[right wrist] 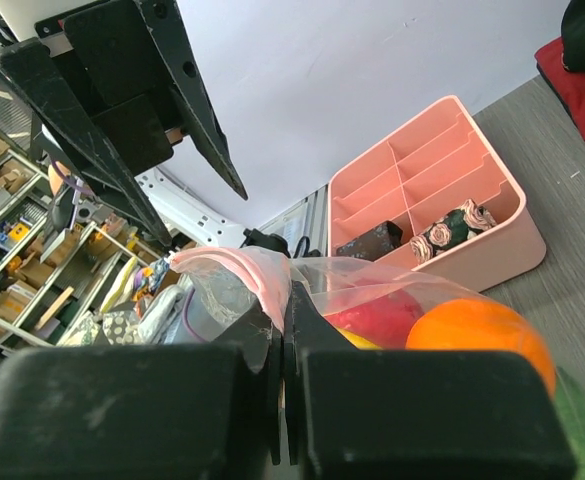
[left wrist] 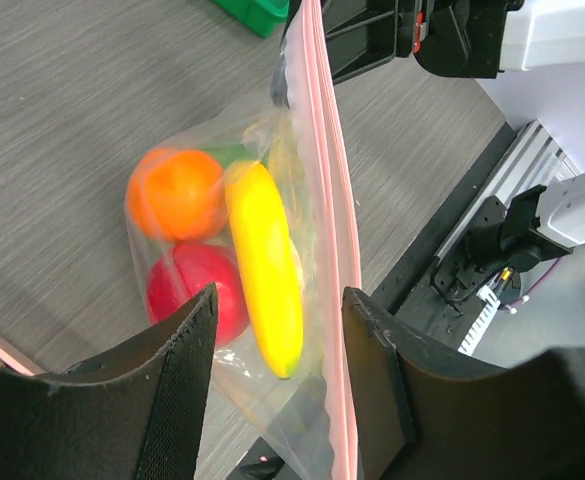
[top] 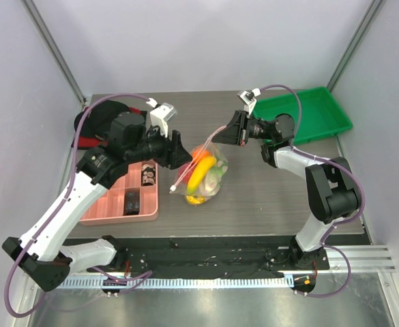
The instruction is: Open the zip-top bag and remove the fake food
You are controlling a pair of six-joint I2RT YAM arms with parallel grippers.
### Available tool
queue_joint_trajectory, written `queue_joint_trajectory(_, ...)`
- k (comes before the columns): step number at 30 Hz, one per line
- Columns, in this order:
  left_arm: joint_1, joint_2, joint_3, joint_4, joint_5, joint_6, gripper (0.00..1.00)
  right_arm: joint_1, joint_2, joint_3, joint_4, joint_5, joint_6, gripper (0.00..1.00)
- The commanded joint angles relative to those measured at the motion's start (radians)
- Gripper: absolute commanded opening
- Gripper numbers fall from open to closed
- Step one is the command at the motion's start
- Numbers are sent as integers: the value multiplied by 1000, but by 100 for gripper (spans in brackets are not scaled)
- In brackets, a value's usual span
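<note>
- Right pincer [top: 225,132] first: you've got it clenched on the top corner of the clear crinkly plastic zip-top bag [top: 209,178]. In the right wrist view it's pinched flat on the bag's pink zip strip [right wrist: 257,272].
- Left pincer [left wrist: 280,300] is released, jaws half open. That strip runs down between them, right up against one finger [left wrist: 377,380], and I can't tell if it's actually touching.
- Grey wood-grain table [top: 267,204] is under everything.
- Green plastic tray [top: 322,112] sits at the far right corner, well apart from the bag.
- Pink compartment tray [top: 104,204] is on the left under your left arm, with small dark patterned items [top: 148,176] in two of its compartments.
- Your bag hangs mid-table between the two pincers, zip strip slanting from the right pincer down toward the near edge. Can't tell whether its bottom rests on the table.
- Fake food is all inside the bag:
  - green-white leafy cabbage [top: 217,178]
  - long yellow plastic banana [left wrist: 267,265]
  - round orange [left wrist: 177,192] beside the banana
  - red round fruit [left wrist: 197,290] right next to the orange
  - yellow lemon [top: 196,199] at the bottom
- Small white slider [top: 174,189] sits at the low end of the strip.
</note>
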Motion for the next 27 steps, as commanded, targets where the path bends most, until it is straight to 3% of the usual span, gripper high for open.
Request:
queue_joint_trajectory(1, 4, 26, -1, 54, 20, 20, 52, 3, -24, 37, 331, 10, -7, 1)
queue_joint_trajectory(7, 4, 41, -4, 74, 42, 13, 52, 1, -57, 29, 209, 13, -98, 2)
queue_joint_trajectory(11, 2, 27, -27, 99, 54, -1, 59, 3, -80, 26, 128, 16, -163, 1)
queue_joint_trajectory(20, 1, 26, -22, 105, 51, -20, 64, 6, -94, 12, 85, 19, -199, 1)
queue_joint_trajectory(27, 2, 17, 22, 68, 19, -10, 74, 8, -106, 9, 49, 19, -228, 1)
